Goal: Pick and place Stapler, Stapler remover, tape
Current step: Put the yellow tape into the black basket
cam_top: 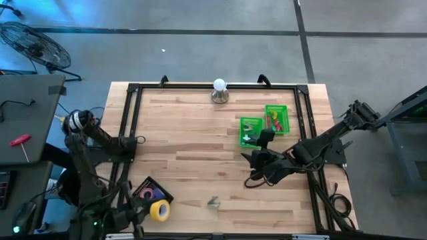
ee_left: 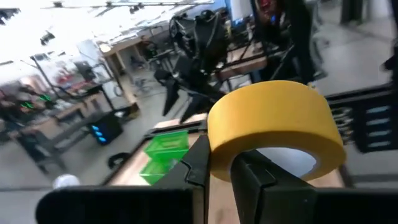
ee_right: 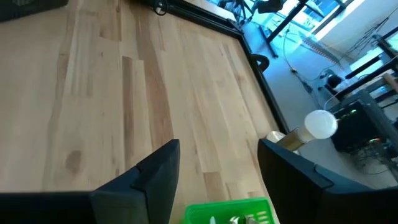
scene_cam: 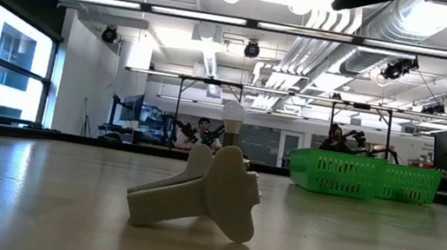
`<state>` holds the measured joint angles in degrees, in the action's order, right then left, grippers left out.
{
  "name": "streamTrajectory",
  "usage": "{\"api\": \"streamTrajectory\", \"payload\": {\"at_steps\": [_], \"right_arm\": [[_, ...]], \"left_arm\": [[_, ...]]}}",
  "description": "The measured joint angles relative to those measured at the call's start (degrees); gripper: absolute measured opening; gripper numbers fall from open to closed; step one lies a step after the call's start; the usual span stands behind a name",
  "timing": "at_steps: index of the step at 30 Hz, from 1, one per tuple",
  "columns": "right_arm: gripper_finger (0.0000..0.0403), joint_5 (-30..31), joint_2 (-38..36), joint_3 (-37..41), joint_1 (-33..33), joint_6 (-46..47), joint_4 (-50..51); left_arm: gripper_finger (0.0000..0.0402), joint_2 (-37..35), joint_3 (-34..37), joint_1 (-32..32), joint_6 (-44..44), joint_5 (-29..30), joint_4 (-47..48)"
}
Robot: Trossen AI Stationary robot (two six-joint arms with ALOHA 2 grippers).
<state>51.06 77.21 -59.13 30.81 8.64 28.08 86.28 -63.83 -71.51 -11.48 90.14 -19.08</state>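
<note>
My left gripper is at the table's near left corner, shut on a yellow tape roll, which it holds in the air. Beside it, a black basket holding a pink tape ring and a blue thing lies on the wood. A pale stapler remover rests on the table near its front edge. My right gripper stands open over the near side of two green bins, with nothing between its fingers. A red thing lies in the right-hand bin; whether it is the stapler I cannot tell. My left gripper pinches the near wall of the yellow roll, one finger outside the ring and the other in its hole. The fingers reach out level. The roll stands up from them, lifted clear of the table.
A light bulb on a base stands at the middle of the far edge. A black frame runs round the tabletop. The bins sit at the right of centre; bare wood lies in the middle. People sit at benches beyond the table.
</note>
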Motion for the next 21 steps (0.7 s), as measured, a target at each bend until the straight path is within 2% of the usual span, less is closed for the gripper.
{"api": "streamTrajectory", "payload": {"at_steps": [5,7,11,14,16,19,21], "right_arm": [[0.0206,-2.30,0.00,0.00,0.00,0.58,0.00],[0.0206,-2.59,0.00,0.00,0.00,1.27,0.00],[0.0206,-3.10,0.00,0.00,0.00,1.56,0.00],[0.0206,-3.10,0.00,0.00,0.00,1.62,-0.25],[0.0206,-3.10,0.00,0.00,0.00,1.63,-0.67],[0.0206,-2.96,0.00,0.00,-0.02,1.57,-0.79],[0.0206,-2.94,0.00,0.00,-0.02,1.53,-1.05]], "left_arm": [[0.0033,0.24,0.00,-2.99,14.41,-1.34,8.18],[0.0033,0.24,-0.02,-3.28,24.38,-5.83,14.88],[0.0033,0.57,-0.02,-1.37,51.05,-22.17,33.52],[0.0033,2.70,-0.01,3.15,73.94,-36.61,49.36],[0.0033,4.07,0.09,6.77,85.18,-47.52,58.35],[0.0033,5.40,0.04,11.63,93.71,-63.56,66.75],[0.0033,5.46,-0.02,14.06,94.52,-70.03,68.95]]}}
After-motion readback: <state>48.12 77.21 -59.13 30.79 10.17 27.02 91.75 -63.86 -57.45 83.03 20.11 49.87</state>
